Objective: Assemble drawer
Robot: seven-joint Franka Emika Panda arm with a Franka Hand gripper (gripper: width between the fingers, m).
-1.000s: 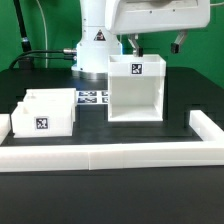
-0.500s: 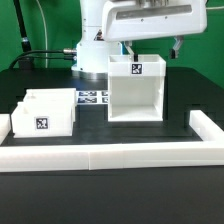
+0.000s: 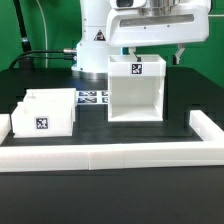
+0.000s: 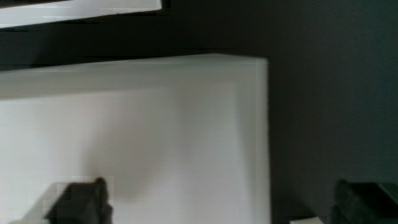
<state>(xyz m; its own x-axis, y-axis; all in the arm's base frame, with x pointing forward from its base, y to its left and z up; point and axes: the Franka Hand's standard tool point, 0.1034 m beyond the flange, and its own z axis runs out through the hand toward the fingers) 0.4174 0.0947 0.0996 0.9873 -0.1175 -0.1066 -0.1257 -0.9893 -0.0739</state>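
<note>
Gripper straddles one side wall of the drawer housing, fingers spread wide, holding nothing. 2 trays sit well apart from it, toward the exterior view's left. Housing is likely light, stiff and slick; pinch 1 thin wall.

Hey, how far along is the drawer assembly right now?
Early on. Done: the housing stands upright on the table, its open front empty. In hand: nothing; the gripper is open astride one side wall of the housing, fingers spread, as the wrist view also shows. Left: the trays sit outside it at the exterior view's left, not yet slid in.
</note>
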